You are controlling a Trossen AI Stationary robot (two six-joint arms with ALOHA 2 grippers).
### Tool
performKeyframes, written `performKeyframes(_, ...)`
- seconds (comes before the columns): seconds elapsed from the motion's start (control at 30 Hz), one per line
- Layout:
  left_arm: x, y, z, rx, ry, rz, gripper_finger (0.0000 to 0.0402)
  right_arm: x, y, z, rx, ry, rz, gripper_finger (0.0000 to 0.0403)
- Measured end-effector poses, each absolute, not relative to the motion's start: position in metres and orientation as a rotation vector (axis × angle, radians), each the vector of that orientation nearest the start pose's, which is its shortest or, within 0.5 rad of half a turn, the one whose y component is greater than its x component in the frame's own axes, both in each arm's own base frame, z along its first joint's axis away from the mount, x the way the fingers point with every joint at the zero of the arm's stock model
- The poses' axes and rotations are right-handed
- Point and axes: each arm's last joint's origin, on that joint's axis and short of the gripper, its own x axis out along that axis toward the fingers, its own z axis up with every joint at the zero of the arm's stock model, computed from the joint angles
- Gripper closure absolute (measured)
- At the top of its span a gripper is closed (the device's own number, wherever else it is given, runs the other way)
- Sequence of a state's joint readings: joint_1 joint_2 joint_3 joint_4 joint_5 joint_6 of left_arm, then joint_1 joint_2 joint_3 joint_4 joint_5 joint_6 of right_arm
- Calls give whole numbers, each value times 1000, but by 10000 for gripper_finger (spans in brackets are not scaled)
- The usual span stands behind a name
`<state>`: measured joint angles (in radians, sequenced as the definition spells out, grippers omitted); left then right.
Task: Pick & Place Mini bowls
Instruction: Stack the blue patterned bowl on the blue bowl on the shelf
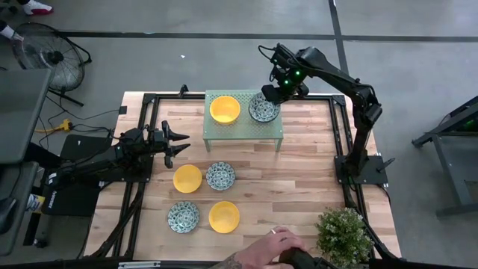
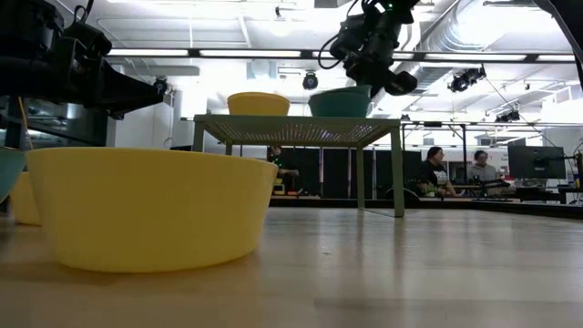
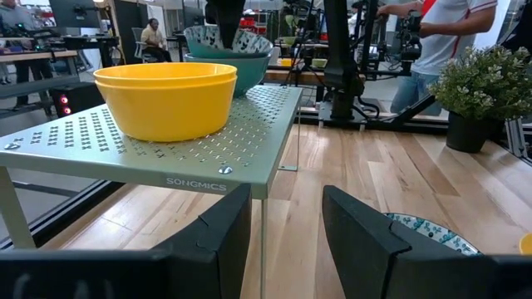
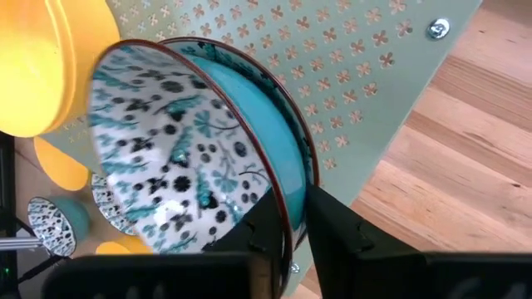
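A pale green perforated rack [image 1: 244, 128] stands at the table's far side. On it sit two stacked yellow mini bowls [image 1: 225, 109] and a blue-green patterned mini bowl [image 1: 264, 109], which the right wrist view shows nested in a second teal bowl [image 4: 278, 124]. My right gripper [image 1: 273, 93] is at the patterned bowl's far right rim, shut on it. My left gripper [image 1: 179, 143] hovers open, left of the rack. On the table rest two yellow bowls [image 1: 187, 178] [image 1: 224, 217] and two patterned bowls [image 1: 220, 175] [image 1: 183, 217]. My right gripper pinches the patterned bowl's rim [image 4: 293, 218], one finger [image 4: 264, 226] inside the bowl and one [image 4: 334, 226] outside against the teal wall. The fingers come from above, slanting from the table's far right. The bowl [image 2: 339, 100] is tilted inside the second bowl, which sits on the rack top.
A person's hand [image 1: 278, 248] reaches over the near table edge beside a potted plant [image 1: 343, 235]. Black frame rails run along both table sides. Bare wood lies to the right of the bowls on the table. People sit in the room beyond.
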<state>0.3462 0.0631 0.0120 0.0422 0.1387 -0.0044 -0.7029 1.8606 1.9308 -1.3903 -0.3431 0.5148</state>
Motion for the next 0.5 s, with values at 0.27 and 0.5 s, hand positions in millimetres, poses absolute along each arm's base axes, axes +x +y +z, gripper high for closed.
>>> performKeyframes(0.27, 96, 30, 167, -7, 8, 208, 255, 280, -226, 342, 1112, 1066, -611, 328)
performKeyframes(0.5, 96, 30, 167, -7, 8, 208, 255, 280, -226, 342, 1114, 1061, -607, 321)
